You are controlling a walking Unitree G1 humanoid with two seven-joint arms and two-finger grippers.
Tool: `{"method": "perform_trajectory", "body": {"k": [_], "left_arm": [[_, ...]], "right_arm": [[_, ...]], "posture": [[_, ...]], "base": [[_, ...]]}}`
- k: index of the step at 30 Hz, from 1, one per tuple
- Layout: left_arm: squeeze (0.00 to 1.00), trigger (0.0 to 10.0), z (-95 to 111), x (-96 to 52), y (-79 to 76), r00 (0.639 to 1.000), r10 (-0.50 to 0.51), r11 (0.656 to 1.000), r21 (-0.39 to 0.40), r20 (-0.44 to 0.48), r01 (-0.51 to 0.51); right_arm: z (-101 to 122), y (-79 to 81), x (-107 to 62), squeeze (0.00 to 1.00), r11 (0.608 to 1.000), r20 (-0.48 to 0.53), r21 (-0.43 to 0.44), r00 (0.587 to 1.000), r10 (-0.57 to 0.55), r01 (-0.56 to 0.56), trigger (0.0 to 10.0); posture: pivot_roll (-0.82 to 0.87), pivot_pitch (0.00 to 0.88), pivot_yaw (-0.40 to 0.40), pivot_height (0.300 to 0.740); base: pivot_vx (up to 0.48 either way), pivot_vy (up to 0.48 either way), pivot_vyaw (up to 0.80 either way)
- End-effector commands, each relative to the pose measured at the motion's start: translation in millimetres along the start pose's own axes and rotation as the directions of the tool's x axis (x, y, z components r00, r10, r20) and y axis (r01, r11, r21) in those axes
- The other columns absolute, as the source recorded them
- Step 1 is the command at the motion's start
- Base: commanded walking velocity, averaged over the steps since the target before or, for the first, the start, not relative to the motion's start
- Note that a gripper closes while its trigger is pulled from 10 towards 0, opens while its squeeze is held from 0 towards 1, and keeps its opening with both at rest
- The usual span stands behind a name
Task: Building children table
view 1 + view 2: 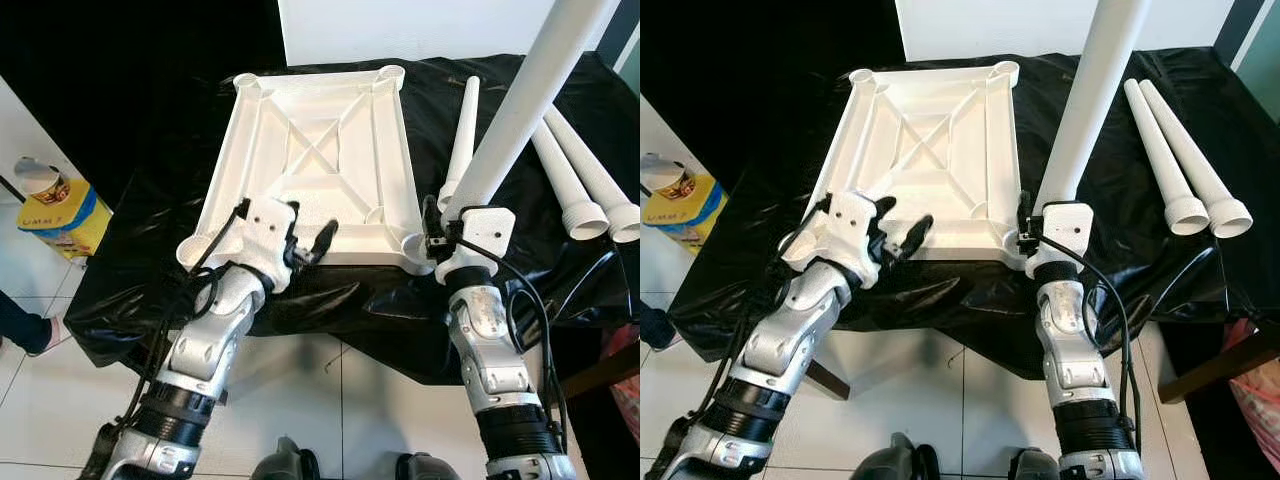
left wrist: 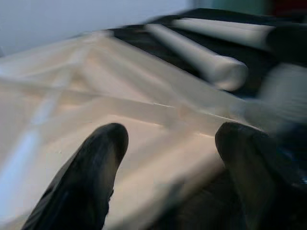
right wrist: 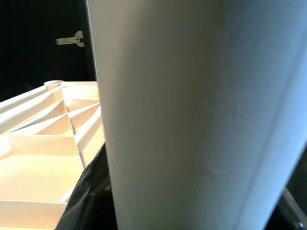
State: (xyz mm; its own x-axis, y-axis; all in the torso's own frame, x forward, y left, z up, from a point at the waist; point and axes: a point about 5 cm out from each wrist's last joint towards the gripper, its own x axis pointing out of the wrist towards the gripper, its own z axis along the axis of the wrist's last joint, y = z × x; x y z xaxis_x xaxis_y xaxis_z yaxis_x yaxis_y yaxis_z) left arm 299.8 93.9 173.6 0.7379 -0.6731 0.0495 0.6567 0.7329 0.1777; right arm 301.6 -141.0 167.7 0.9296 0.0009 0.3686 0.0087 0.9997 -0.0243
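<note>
Left hand (image 1: 318,243): your fingers stand apart, holding nothing, over the near rim of the tabletop, probably to steady it while the leg goes in.
Right hand (image 1: 1032,232): you are clamped on the held leg (image 1: 1092,95), upright, to the right of the tabletop's near right corner socket; it has not seated yet, the socket is still empty.
Tabletop (image 1: 330,150): it lies underside up in the middle of the surface (image 1: 150,200), ribs and corner sockets exposed so legs can drop in.
Spare legs (image 1: 1180,150): they lie side by side toward the surface's far right corner, waiting their turn.
</note>
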Motion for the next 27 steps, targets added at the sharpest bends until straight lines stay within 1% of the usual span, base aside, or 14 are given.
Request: {"method": "perform_trajectory", "body": {"k": [1,6,9,11,16,26,27], "left_arm": [[0.0,10.0,-2,-1.1,-2.0,0.999,-0.027,1.0,0.006,-0.017,0.027],[0.0,10.0,-1,-1.5,1.5,1.0,-0.007,1.0,-0.004,-0.018,0.007],[0.0,10.0,-1,0.1,5.5,0.999,0.037,0.998,-0.055,-0.018,-0.038],[0.0,10.0,-1,0.2,5.9,0.999,0.043,0.997,-0.062,-0.018,-0.044],[0.0,10.0,2,0.2,7.2,0.998,0.058,0.994,-0.096,-0.006,-0.058],[0.0,10.0,2,-0.6,9.8,0.998,0.068,0.993,-0.096,-0.009,-0.069],[0.0,10.0,3,-0.7,10.4,0.997,0.072,0.994,-0.079,-0.006,-0.072]], "right_arm": [[1,5.1,1.2,0.0,1.0,0.009,0.009,1.0,0.019,-0.02,10.0],[1,4.8,1.1,0.0,1.0,0.01,0.008,1.0,0.019,-0.019,10.0],[0,3.8,0.2,0.0,1.0,0.007,0.005,1.0,0.012,-0.012,10.0],[0,3.6,0.1,0.0,1.0,0.006,0.005,1.0,0.011,-0.011,10.0],[0,3.6,-0.6,0.0,1.0,0.004,0.005,1.0,0.009,-0.009,10.0],[-1,3.9,-0.6,0.0,1.0,-0.002,0.005,1.0,0.009,-0.009,10.0],[-2,3.9,-0.4,0.0,1.0,-0.003,0.004,1.0,0.009,-0.009,10.0]], "posture": [[0.04,0.067,0.061,0.74],[0.03,0.067,0.063,0.74],[0.03,0.068,0.067,0.74],[0.03,0.068,0.067,0.74],[0.03,0.072,0.068,0.74],[0.04,0.073,0.066,0.74],[0.04,0.073,0.067,0.74]], "base": [[0.0,0.0,0.0],[0.0,0.0,0.0],[0.0,0.0,0.0],[0.0,0.0,0.0],[0.0,0.395,0.0],[0.0,0.453,0.0],[0.0,0.0,0.0]]}}
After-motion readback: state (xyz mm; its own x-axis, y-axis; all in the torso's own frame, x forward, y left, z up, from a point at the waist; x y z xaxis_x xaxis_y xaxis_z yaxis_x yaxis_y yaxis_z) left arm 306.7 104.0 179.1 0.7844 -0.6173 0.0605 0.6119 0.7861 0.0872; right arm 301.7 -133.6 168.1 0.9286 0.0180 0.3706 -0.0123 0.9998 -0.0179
